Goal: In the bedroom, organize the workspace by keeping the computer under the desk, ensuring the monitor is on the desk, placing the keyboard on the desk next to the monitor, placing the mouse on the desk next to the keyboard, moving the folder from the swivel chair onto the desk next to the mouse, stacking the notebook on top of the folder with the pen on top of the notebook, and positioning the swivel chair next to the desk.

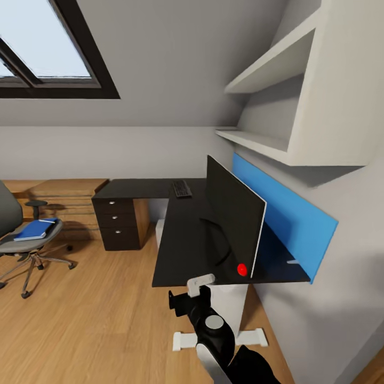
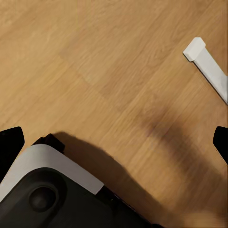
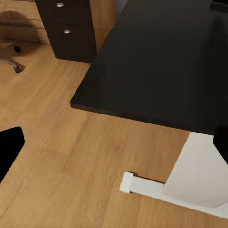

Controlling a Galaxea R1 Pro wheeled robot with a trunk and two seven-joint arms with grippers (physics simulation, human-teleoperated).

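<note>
The glossy black L-shaped desk (image 1: pixel 184 240) runs along the right wall, and its near end (image 3: pixel 156 61) fills much of the right wrist view. The monitor (image 1: pixel 232 216) stands on the desk, seen edge-on, with its red dot near me. The keyboard (image 1: pixel 181 188) lies at the desk's far corner. A pale grey box, the computer (image 1: pixel 159 230), peeks out under the desk. At the far left the swivel chair (image 1: pixel 24 242) holds the blue folder (image 1: pixel 34 229). My right gripper (image 3: pixel 114 142) is open before the desk's front edge. My left gripper (image 2: pixel 114 142) is open over bare floor.
The drawer unit (image 1: pixel 120 221) with silver knobs (image 3: pixel 60 4) stands under the desk's far wing. The desk's white leg and foot (image 3: pixel 190 185) (image 2: pixel 206 61) rest on the wood floor close to my base (image 2: pixel 42 190). A light-wood dresser (image 1: pixel 64 200), a blue wall panel (image 1: pixel 290 213) and shelves (image 1: pixel 277 144) line the walls.
</note>
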